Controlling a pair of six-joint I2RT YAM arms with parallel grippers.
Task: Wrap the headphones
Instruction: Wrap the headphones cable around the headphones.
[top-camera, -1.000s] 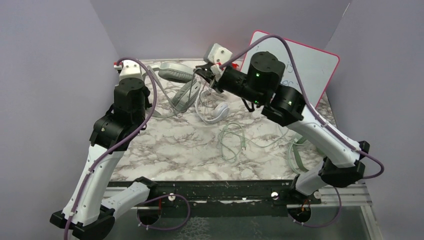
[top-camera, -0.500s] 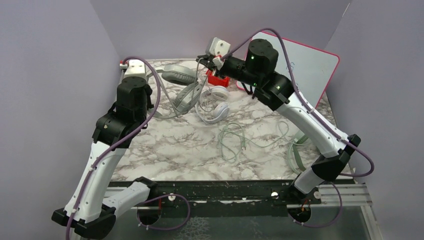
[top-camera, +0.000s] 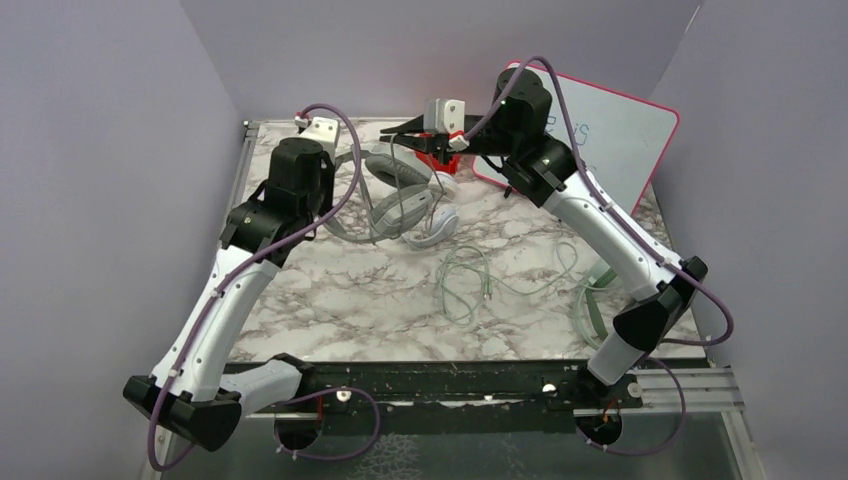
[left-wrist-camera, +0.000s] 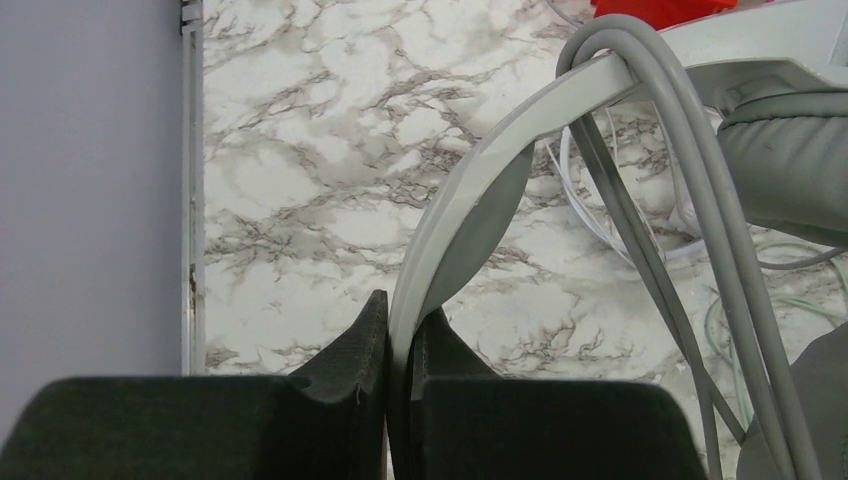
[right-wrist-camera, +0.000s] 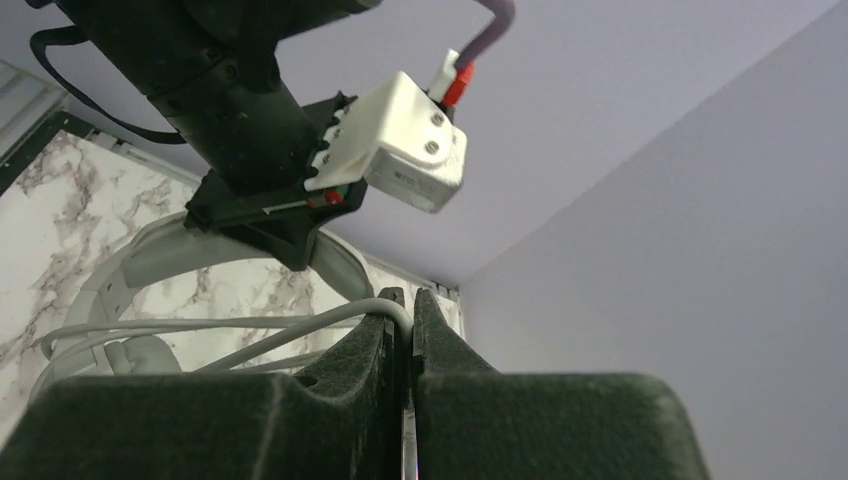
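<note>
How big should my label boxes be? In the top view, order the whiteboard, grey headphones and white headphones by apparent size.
1. whiteboard, largest
2. grey headphones
3. white headphones, clearly smallest

A: Overhead view: even, diffuse light; marbled white tabletop (top-camera: 350, 300) bright. Shadows?
B: Faint, soft-edged, beside the white-and-black arms (top-camera: 215, 300). Plain lavender walls (top-camera: 90, 150) duller than the marble.
A: Wrist views?
B: Black foam fingers (left-wrist-camera: 200, 430) fill the near edge, dark and blurred. Marble beyond is sharp in the left one.
</note>
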